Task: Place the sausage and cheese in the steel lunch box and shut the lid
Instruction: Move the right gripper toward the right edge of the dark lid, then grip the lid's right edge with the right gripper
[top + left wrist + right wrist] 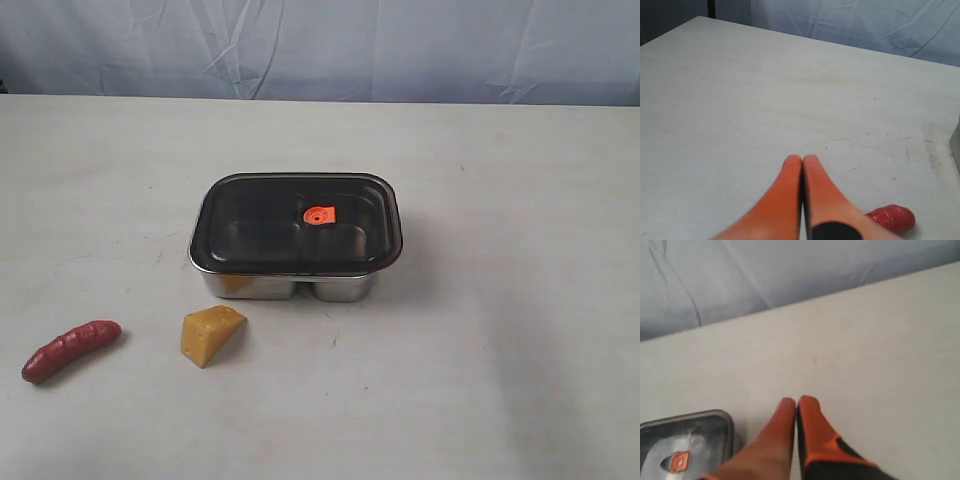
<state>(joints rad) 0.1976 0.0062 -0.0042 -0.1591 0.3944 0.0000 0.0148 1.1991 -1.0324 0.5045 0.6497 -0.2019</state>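
Observation:
The steel lunch box (290, 285) stands mid-table with the dark lid (265, 225) resting on top, its orange-red valve (319, 215) showing. In front of the box lies the yellow cheese (211, 334) wedge. The dark-red sausage (70, 349) lies at the front left. Neither gripper appears in the exterior view. My left gripper (801, 159) is shut and empty above the bare table, with the sausage (892, 218) end beside its fingers. My right gripper (796, 401) is shut and empty, with the lid (687, 445) and its valve (678, 460) off to one side.
A creased blue-grey cloth backdrop (320, 45) runs along the far table edge. The white tabletop (520, 330) stretches right of the box.

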